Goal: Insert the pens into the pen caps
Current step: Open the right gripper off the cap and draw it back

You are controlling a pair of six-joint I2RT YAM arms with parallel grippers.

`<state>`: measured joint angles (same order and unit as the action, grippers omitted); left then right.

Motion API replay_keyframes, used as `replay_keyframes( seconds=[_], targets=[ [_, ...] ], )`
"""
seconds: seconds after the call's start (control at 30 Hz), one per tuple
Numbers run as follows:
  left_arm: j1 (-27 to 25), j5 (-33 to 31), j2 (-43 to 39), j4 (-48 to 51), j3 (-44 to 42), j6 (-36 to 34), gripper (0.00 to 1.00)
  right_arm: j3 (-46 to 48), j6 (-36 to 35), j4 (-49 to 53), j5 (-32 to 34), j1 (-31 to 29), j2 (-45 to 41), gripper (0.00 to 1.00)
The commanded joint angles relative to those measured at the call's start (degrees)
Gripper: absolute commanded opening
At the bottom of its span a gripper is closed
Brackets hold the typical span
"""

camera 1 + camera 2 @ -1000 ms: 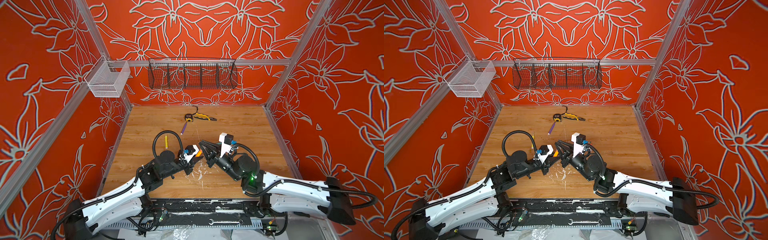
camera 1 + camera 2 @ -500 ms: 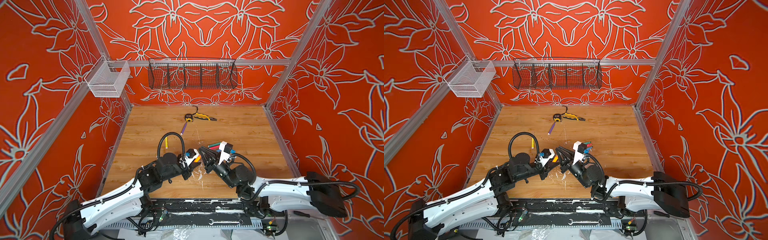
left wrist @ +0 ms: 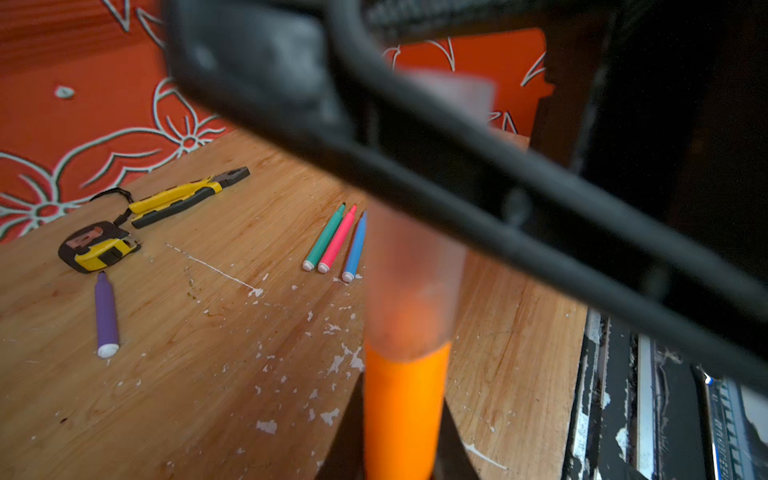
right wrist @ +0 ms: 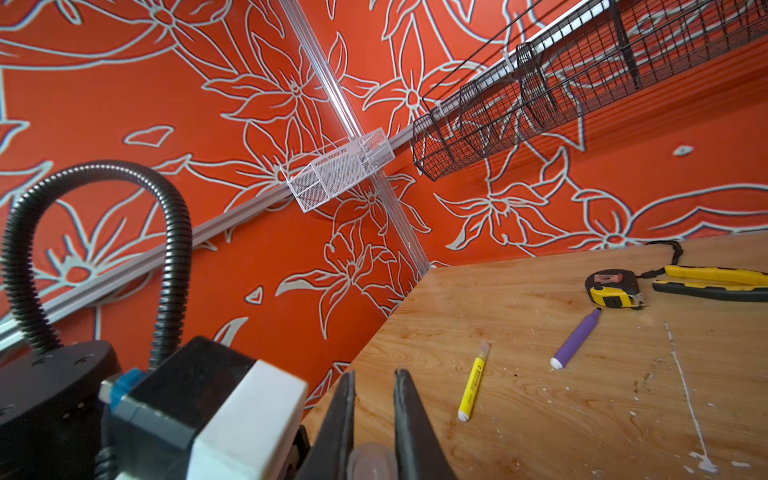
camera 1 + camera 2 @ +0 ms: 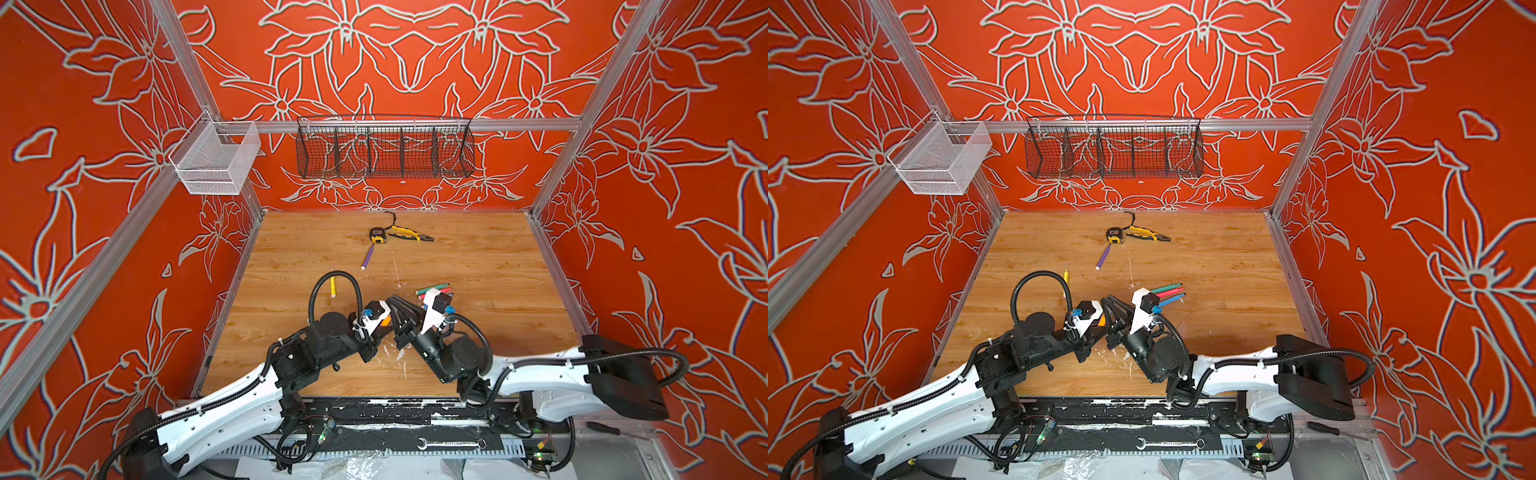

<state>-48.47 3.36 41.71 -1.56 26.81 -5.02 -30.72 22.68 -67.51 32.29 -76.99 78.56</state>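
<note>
Orange slim marker pen point(image 3: 403, 415), clenched in left gripper point(image 3: 403, 451) jaws above the wooden surface point(image 3: 187, 374), robot-side of the yellow tape measure point(image 3: 97, 249), has its tip inside the clear plastic cap point(image 3: 411, 282) grasped by right gripper point(image 4: 374, 376) jaws. Capping is underway; the next move likely calls for a straight axial push to seat it.

Centre: left gripper point(image 3: 399, 453) and right gripper point(image 4: 374, 382) stood tip to tip, clamped on orange pen point(image 3: 401, 399) and pen cap point(image 3: 411, 286); no way through.
12 o'clock: tape measure point(image 3: 97, 247), pliers point(image 3: 178, 199) and purple pen point(image 3: 106, 311) crowded together.
10 o'clock: yellow pen point(image 4: 471, 386) lay by the left arm's cable loop point(image 4: 174, 257).
2 o'clock: green pen point(image 3: 326, 239), pink-red pen point(image 3: 338, 241), blue pen point(image 3: 355, 245) lay side by side.
3 and 9 o'clock: bare table point(image 5: 498, 291), open passage.
</note>
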Motion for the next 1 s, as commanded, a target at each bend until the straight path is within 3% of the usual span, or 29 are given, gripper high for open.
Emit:
replay_keyframes(
  seconds=[0.0,0.2,0.4,0.47,0.63,0.77,0.8,0.93,0.97],
  targets=[
    [4.72,-9.29,-3.99,-25.42,4.97,7.01,0.00,4.72,0.79,13.91,-13.20,-7.12,2.30,0.00],
    [9.03,-5.08,-7.77,-24.01,4.09,12.13,0.00,7.84,-0.93,9.90,-15.48,-7.53,-0.19,0.00],
    [10.61,-3.37,-6.37,-25.31,3.84,14.59,0.00,11.21,-3.05,-3.58,-22.87,-8.17,2.24,0.00],
    [12.22,-1.45,-5.54,-26.31,3.57,16.38,0.00,11.52,-3.58,-2.99,-23.76,-8.31,1.41,0.00],
    [15.48,1.79,-4.67,-28.00,2.88,19.83,0.00,11.21,-4.06,-2.31,-22.95,-8.67,0.98,0.00],
    [15.60,0.82,-4.69,-27.64,2.89,18.11,0.00,11.47,-3.76,-0.69,-17.34,-8.71,0.06,0.00],
    [15.60,1.07,-4.71,-27.54,2.83,17.67,0.00,11.32,-3.67,0.53,-16.06,-8.70,-0.86,0.02],
    [15.60,2.19,-2.73,-27.29,3.65,15.40,0.00,8.46,-3.77,15.96,-4.60,-8.58,-10.45,0.39],
    [15.60,2.59,-1.83,-26.92,4.07,14.90,0.00,6.71,-3.90,22.30,-1.11,-8.40,-13.24,0.44]
  ],
)
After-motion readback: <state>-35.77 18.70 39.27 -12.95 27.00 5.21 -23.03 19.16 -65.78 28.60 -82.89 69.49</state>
